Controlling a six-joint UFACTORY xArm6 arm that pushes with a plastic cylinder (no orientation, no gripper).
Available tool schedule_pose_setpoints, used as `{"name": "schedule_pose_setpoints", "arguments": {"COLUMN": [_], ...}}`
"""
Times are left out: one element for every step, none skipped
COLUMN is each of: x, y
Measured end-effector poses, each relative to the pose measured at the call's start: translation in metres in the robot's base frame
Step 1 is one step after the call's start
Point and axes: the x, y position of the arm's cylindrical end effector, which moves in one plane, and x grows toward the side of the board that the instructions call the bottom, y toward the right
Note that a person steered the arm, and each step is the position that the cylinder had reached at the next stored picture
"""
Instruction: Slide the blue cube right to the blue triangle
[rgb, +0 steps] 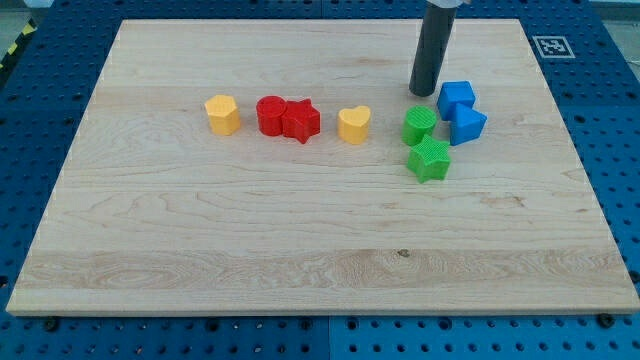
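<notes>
The arm carries no jaws, only a rod, so there is no spread or pinch to report. My tip (424, 93) rests on the board (300, 260) in the upper right of the frame.

The blue cube (456, 97) sits just to the right of my tip, close beside it; whether the two touch cannot be told. The blue triangle (467, 124) lies directly below the cube and slightly to its right, and the two blue blocks appear to touch or nearly touch.

The governing relation: my tip stands on the cube's left side, while the triangle lies toward the bottom of the frame from the cube. A push from the present position would drive the cube toward the right edge, past the triangle, not against it. In my judgement the task is at or near completion, since the cube already sits against the triangle; any remaining closing move calls for contact on the cube's upper face, pushing downward.

A green round block (419, 125) and a green star (429, 160) lie below my tip, left of the triangle. Farther left stand a yellow heart (353, 124), a red star (301, 121), a red cylinder (270, 114) and a yellow block (222, 114), all well apart from the blue pair.
</notes>
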Motion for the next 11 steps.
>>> {"name": "schedule_pose_setpoints", "arguments": {"x": [0.008,0.008,0.008,0.008,0.008,0.008,0.008,0.008,0.010,0.028,0.039], "y": [0.000,0.008,0.022,0.046,0.069,0.084,0.102,0.109,0.109,0.109,0.109]}}
